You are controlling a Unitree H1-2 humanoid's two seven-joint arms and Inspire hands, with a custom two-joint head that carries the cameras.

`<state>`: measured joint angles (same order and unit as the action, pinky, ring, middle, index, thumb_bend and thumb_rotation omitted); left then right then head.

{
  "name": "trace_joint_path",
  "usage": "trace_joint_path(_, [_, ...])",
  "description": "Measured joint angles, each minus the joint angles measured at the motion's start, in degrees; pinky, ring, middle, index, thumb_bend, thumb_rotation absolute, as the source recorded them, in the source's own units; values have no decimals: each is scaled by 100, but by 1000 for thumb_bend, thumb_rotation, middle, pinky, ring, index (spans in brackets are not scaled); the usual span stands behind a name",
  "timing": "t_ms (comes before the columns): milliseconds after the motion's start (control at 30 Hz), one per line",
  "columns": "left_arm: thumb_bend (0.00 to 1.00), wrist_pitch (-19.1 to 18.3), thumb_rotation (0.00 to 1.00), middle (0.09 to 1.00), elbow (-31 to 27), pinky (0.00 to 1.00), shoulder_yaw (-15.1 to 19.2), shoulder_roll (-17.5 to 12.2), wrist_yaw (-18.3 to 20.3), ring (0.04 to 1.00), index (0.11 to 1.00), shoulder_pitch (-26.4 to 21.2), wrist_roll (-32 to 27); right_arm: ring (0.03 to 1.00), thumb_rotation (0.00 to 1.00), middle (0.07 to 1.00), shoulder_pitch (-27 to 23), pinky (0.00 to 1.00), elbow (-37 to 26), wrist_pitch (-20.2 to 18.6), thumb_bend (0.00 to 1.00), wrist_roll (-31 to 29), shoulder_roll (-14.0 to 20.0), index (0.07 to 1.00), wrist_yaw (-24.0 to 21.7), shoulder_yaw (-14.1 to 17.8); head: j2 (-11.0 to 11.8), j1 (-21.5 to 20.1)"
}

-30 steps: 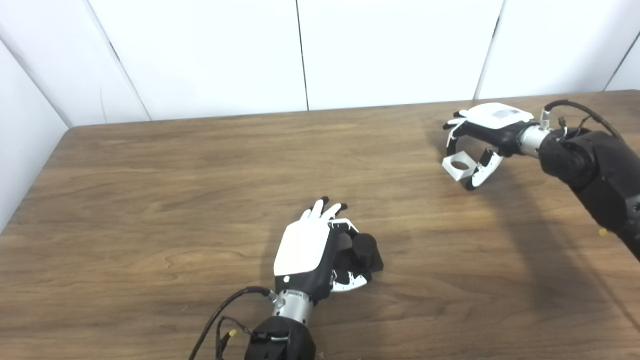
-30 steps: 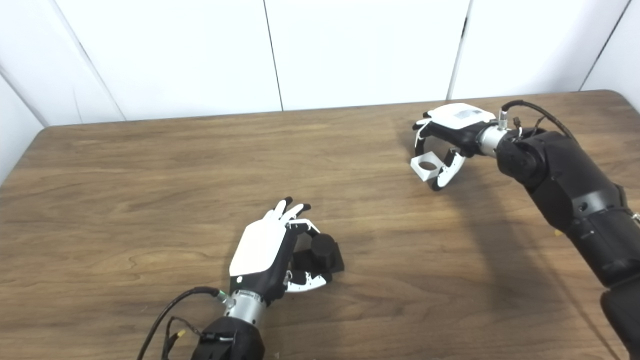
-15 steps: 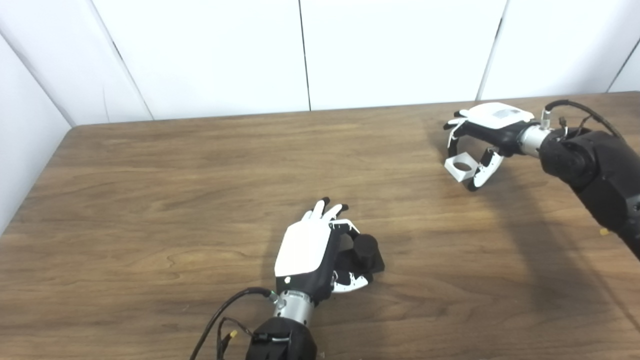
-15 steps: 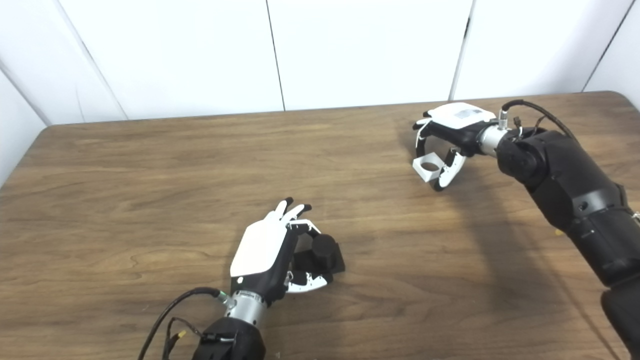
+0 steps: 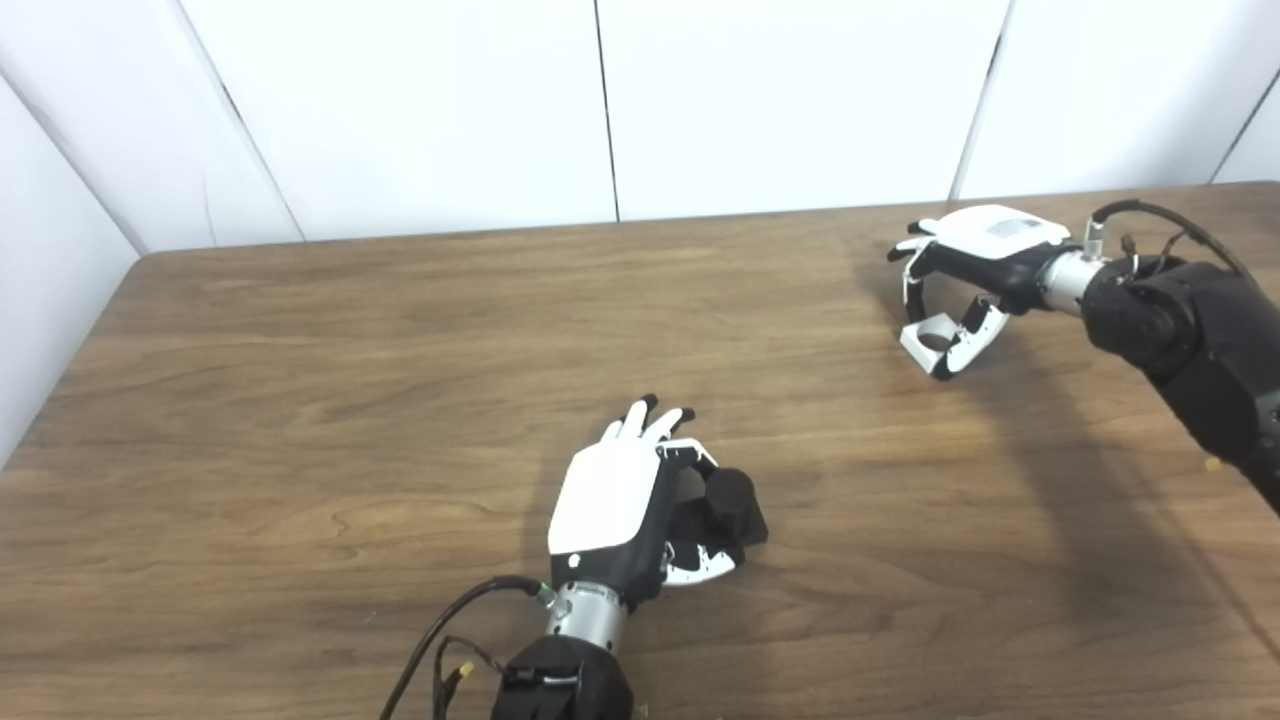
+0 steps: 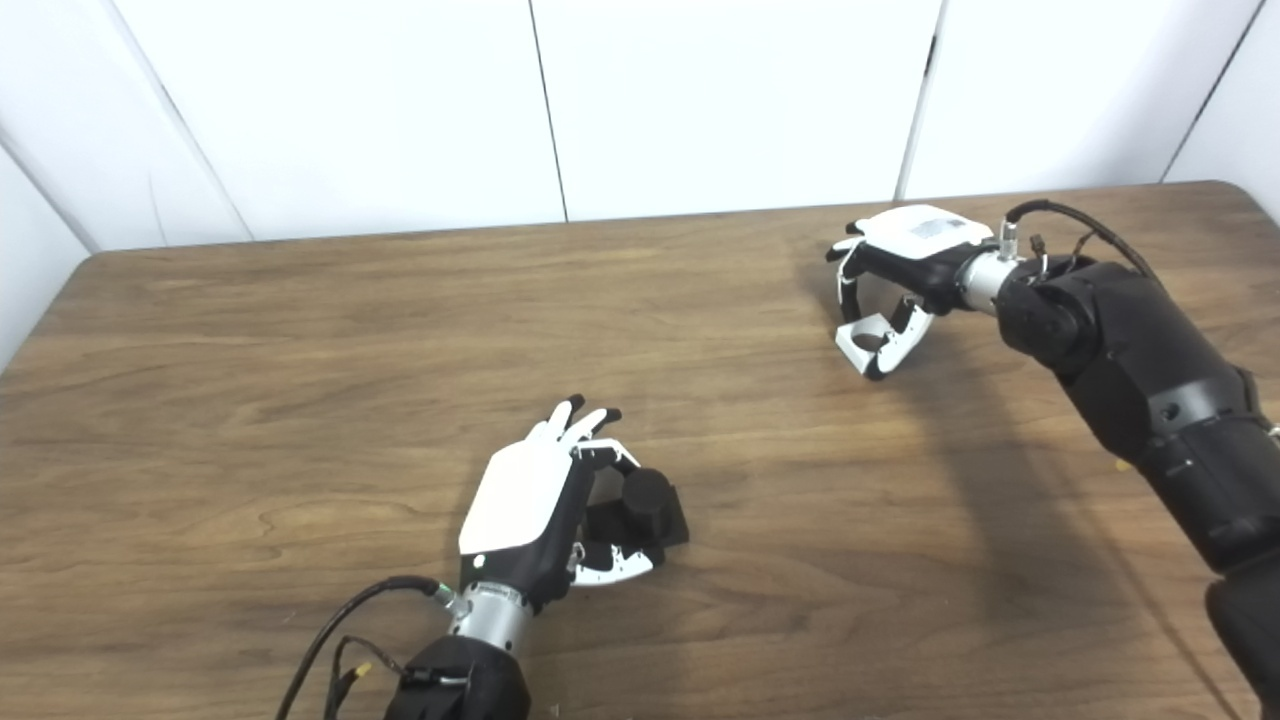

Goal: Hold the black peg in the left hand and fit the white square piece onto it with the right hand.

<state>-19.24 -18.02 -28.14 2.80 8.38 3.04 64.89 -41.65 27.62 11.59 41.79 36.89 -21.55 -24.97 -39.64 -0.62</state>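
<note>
A wooden table (image 5: pixel 300 330) fills most of both views, its far edge running along white wall panels (image 5: pixel 400 110) across the top of the frame and its left corner cut off by the wall at the upper left. Nothing here serves as a container; the two pieces sit directly on the wood. The left part of the tabletop is bare board, and a wide bare stretch also lies between the two hands. Low in the centre of the frame, the left hand (image 5: pixel 620 500) lies knuckles up with its fingers pointing toward the far wall and only loosely curled; the black peg (image 5: pixel 730 500), a round post on a dark square base, stands on the table just to the right of the palm, between the forefinger and the thumb, though from here it is hard to tell whether they actually press on it. A black cable (image 5: pixel 450 620) loops from that wrist to the bottom edge. At the upper right, near the far edge, the right hand (image 6: pixel 905 270) arches palm down and pinches the white square piece (image 6: pixel 868 345) between fingertips and thumb; the piece is tilted, its round hole showing. The right eye view shows the table's rounded far right corner (image 6: pixel 1235 190) and more of the black right arm (image 6: pixel 1150 380), which the left eye view crops.
</note>
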Motion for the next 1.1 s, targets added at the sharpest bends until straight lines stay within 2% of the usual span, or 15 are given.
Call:
trace_joint_path(767, [516,-6,67,913,1,956,2,2,38,1000,492,-9,5,1000,134,916,5,950,11,13,524,-1,-1,490,13,24,-9,0])
trace_joint_path(867, [516,-6,67,912,1,953,6,2,50,1000,492,-12,6,1000,136,920,59,965,-118,-14,524,14,4,490,-1,59,-9,0])
trace_joint_path(1100, [517,1,67,909,3,964,3,-2,30,999,492,-21,8,1000,138,917,307,988,-713,-386,525,48,30,490,-284,178,-9,-17])
